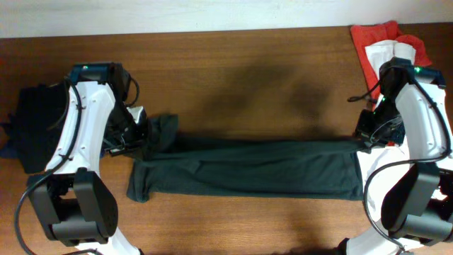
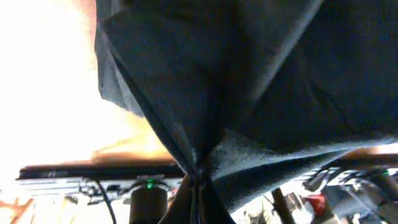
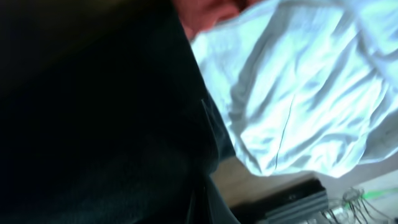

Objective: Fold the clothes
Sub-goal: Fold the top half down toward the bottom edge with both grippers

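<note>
Dark cloth fills the middle: a long dark fabric garment (image 1: pixel 248 166), folded into a band, lies across the brown wooden worktop (image 1: pixel 241 71) from 9 o'clock to 3 o'clock, drawn out between the two tools. At far 9 o'clock a heap of black garments (image 1: pixel 32 127) sits against the worktop's left edge, just beside the left arm. The left tool (image 1: pixel 144 134) is clamped tight on a bunched fold at the band's left end. In its wrist view the cloth gathers to a narrow pinch at 6 o'clock. Bare wood shows from the band's upper edge to the far edge at 12 o'clock, and a thinner strip runs along the near edge at 6 o'clock. The right tool (image 1: pixel 363 140) meets the band's upper right corner and appears closed on it, though cloth hides its fingers in the wrist view. At 1 o'clock a crumpled white garment (image 1: pixel 388 53) lies on a red garment (image 1: pixel 374 34), close to the right arm.
</note>
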Tool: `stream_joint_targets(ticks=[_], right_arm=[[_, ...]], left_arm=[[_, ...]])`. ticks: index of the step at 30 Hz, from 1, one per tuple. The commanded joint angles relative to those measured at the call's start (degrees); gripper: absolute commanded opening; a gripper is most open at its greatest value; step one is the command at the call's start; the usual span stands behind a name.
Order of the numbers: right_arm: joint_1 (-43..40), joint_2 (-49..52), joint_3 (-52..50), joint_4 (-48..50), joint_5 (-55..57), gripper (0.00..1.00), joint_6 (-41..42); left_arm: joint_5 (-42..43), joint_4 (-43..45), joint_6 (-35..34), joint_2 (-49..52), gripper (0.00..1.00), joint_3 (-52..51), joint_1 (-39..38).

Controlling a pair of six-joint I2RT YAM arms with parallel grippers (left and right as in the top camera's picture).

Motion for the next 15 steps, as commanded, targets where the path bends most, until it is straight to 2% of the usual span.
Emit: stream_joint_targets(ticks=[1,5,6,7,8,9,10,11,15], right_arm=[[-0.07,-0.20,-4.39,-0.96,0.74,0.04,-0.42],[-0.07,-0.20,-8.68,-0.98,0.72,0.06,-0.42],[-0.07,-0.20,-9.22,-1.05,0.74,0.16,-0.42],[-0.07,-0.20,-9.70,-1.14,0.74,0.31,-0.42],[-0.07,-0.20,-10.16,-1.14,0.74,0.47,-0.42],[-0.07,-0.20,-10.40,-1.16,0.76,0.54,-0.42],[-0.07,-0.20,-10.51,-1.16,0.74,0.56,-0.42],[-0.07,-0.20,-10.51,-1.16,0.74,0.56,-0.39],[-0.07,-0.20,-10.49,0.66,-0.17,0.56,-0.42]], left_arm=[[-2.32,0.24,0.92,-0.94,0.01,-3.34,0.17],[-4.31,0.66,0.90,-0.94,0.01,-6.32,0.15],[-4.68,0.66,0.90,-0.94,0.01,-6.67,0.15],[-4.63,0.63,0.90,-0.94,0.02,-6.82,0.15],[-4.63,0.61,0.90,-0.94,0.14,-6.82,0.15],[-4.63,0.61,0.90,-0.94,0.28,-6.82,0.15],[-4.63,0.52,0.90,-0.94,0.41,-6.82,0.15],[-4.61,0.37,0.90,-0.94,0.47,-6.82,0.15],[-4.11,0.85,0.90,-0.94,0.52,-6.40,0.13]])
